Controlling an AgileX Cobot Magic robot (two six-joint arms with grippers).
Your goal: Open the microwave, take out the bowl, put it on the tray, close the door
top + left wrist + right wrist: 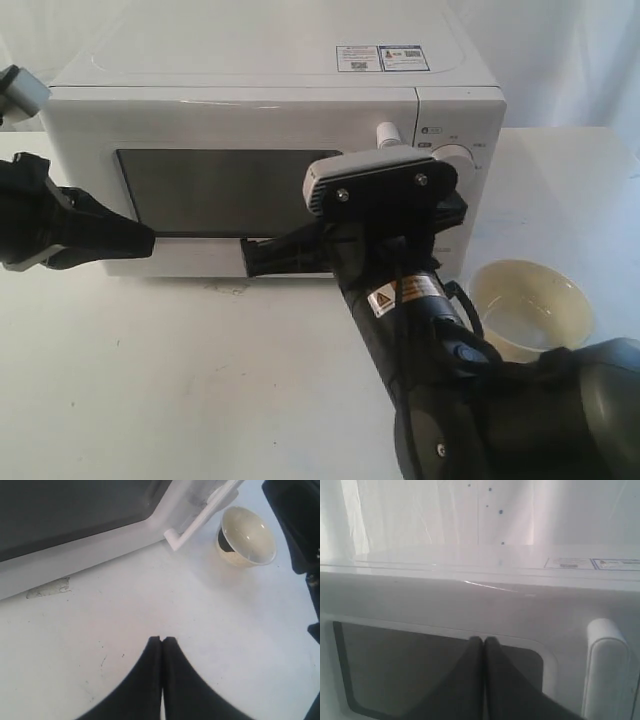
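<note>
The white microwave (250,60) stands at the back with its door (200,190) lying flush against the front. The tall white handle (605,665) is mostly hidden behind my right wrist in the exterior view. The cream-yellow bowl (530,305) sits on the white table to the right of the microwave and shows in the left wrist view (248,535) too. My right gripper (483,639) is shut and empty, its tips close in front of the dark window near the handle side. My left gripper (163,639) is shut and empty, high in front of the door's left part. No tray is in view.
The microwave's knob panel (455,160) is partly covered by my right wrist camera. A small scuff mark (49,587) lies on the table (200,380) just in front of the microwave. My right arm (500,410) fills the lower right of the exterior view.
</note>
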